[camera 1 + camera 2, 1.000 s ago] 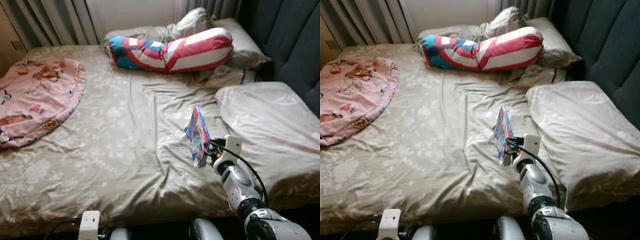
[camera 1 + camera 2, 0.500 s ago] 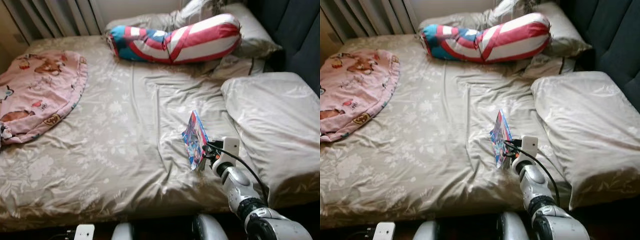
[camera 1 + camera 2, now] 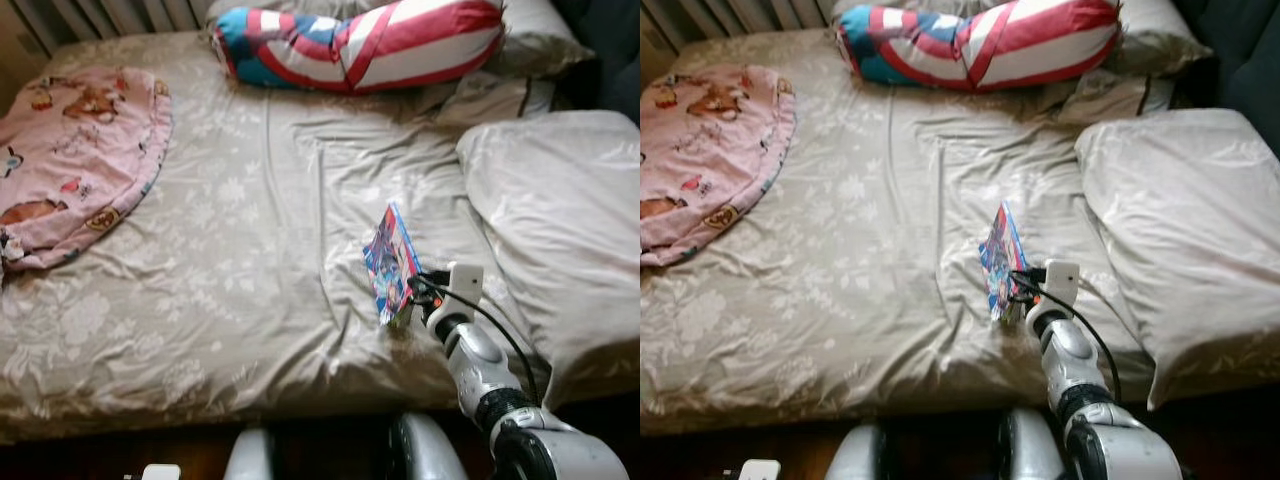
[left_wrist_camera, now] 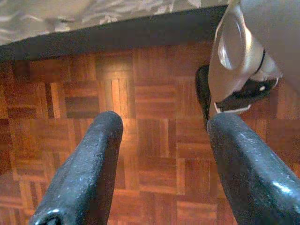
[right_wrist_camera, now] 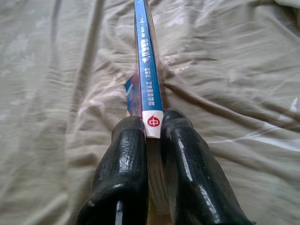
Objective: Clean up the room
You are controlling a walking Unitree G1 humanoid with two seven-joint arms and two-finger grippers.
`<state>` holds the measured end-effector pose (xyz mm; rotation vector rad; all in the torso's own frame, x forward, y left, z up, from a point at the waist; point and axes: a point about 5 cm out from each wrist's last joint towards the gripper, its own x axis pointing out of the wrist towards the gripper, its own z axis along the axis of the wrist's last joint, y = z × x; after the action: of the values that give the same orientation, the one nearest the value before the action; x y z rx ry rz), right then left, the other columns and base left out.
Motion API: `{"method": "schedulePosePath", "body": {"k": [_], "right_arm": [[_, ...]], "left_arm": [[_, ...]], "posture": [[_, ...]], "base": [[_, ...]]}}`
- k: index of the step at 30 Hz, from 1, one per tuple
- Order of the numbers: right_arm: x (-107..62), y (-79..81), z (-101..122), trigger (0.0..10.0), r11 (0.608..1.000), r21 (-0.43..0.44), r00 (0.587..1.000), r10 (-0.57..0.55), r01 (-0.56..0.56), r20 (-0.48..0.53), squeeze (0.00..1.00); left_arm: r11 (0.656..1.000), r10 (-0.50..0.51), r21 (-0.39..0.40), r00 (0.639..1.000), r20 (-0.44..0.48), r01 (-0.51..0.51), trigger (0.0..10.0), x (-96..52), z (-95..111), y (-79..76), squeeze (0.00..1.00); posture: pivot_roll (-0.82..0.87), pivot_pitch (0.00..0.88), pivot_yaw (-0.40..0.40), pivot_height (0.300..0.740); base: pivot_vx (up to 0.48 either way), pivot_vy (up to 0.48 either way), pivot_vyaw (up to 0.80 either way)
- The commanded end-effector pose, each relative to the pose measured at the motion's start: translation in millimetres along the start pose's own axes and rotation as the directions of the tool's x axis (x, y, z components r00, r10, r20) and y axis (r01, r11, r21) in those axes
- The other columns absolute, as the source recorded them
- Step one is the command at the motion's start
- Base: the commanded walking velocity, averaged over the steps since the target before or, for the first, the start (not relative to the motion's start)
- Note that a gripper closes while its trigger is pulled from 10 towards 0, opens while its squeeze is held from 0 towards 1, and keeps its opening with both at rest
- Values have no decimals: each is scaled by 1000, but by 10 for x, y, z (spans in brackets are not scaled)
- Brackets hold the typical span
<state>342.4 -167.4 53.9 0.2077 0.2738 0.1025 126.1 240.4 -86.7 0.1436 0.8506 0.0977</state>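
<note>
— How is the right arm placed?

— It reaches forward over the near edge of the bed (image 3: pixel 200 300); the right gripper (image 5: pixel 154 129) has its two fingers (image 5: pixel 124 168) pressed together on the lower end of the book (image 3: pixel 392 262), which stands on edge above the beige sheet, just beside the big pillow (image 3: pixel 560 210).

— And the left gripper (image 4: pixel 161 154)?

— It hangs over the parquet floor (image 4: pixel 140 93); its fingers are wide apart and hold nothing.

— What differs from a second ago?

— The whole view has tilted down, so the curtains are only a strip at the top left; the book is still clamped the same way, and the striped bolster (image 3: pixel 360 45) and pink blanket (image 3: pixel 75 160) lie as before.
</note>
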Motion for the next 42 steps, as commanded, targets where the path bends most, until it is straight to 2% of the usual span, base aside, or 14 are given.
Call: {"method": "schedulePosePath", "body": {"k": [1, 5, 8, 15, 26, 27, 28, 30, 31, 33, 34, 35, 42], "right_arm": [[-3, -18, -3, 10000, 1000, -4, 1000, -22, 22, -1, 0], [-68, -191, -78, 10000, 989, -75, 991, -130, 126, -38, 0], [-99, -272, -84, 10000, 984, -61, 985, -167, 165, -34, 0], [-125, -334, -110, 10000, 978, -74, 979, -198, 195, -50, 0], [-115, -345, -76, 10000, 971, -81, 973, -227, 223, -39, 0], [-115, -356, -64, 10000, 970, -83, 972, -231, 228, -36, 157], [-115, -356, -64, 10000, 970, -83, 972, -231, 228, -36, 157], [-116, -370, -55, 10000, 969, -85, 971, -236, 232, -34, 514], [-117, -375, -52, 10000, 969, -85, 971, -237, 234, -33, 553], [-120, -386, -47, 10000, 967, -87, 970, -241, 238, -31, 557], [-123, -393, -46, 10000, 967, -88, 969, -244, 241, -30, 647], [-126, -404, -45, 10000, 965, -91, 968, -250, 247, -30, 671], [-139, -448, -34, 10000, 957, -94, 960, -279, 275, -25, 667]], "left_arm": [[1000, -1, 23, 999, -32, 2, 10000, -55, -114, 37, 0], [999, -12, 30, 1000, -27, 13, 10000, -65, -125, 24, 0], [999, -18, 32, 1000, -23, 19, 10000, -62, -118, 18, 0], [999, -23, 35, 1000, -20, 24, 10000, -59, -111, 5, 0], [999, -30, 37, 1000, -4, 30, 10000, -44, -68, -10, 0], [999, -32, 38, 999, -2, 32, 10000, -39, -58, -16, 0], [999, -32, 38, 999, -2, 32, 10000, -39, -58, -16, 0], [999, -34, 38, 999, -3, 34, 10000, -32, -49, -22, 0], [999, -34, 38, 999, -4, 34, 10000, -30, -47, -24, 0], [999, -35, 38, 999, -8, 36, 10000, -26, -46, -30, 0], [999, -36, 39, 999, -11, 37, 10000, -24, -47, -34, 0], [999, -37, 39, 999, -13, 38, 10000, -21, -45, -40, 0], [998, -39, 39, 999, -16, 40, 10000, -15, -40, -49, 0]], "posture": [[77, 277, 80, 647], [74, 285, 84, 647], [72, 289, 86, 647], [71, 289, 86, 647], [68, 287, 86, 647], [65, 285, 85, 647], [65, 285, 85, 647], [62, 283, 84, 647], [62, 283, 84, 647], [61, 280, 84, 647], [61, 280, 84, 647], [59, 278, 82, 647], [56, 274, 81, 647]], "base": [[0, 0, 0], [0, 0, 0], [0, 0, 0], [0, 0, 0], [0, 0, 0], [0, 0, 0], [0, 0, 0], [0, 0, 0], [0, 0, 0], [0, 0, 0], [0, 0, 0], [0, 0, 0], [0, 0, 0]]}}
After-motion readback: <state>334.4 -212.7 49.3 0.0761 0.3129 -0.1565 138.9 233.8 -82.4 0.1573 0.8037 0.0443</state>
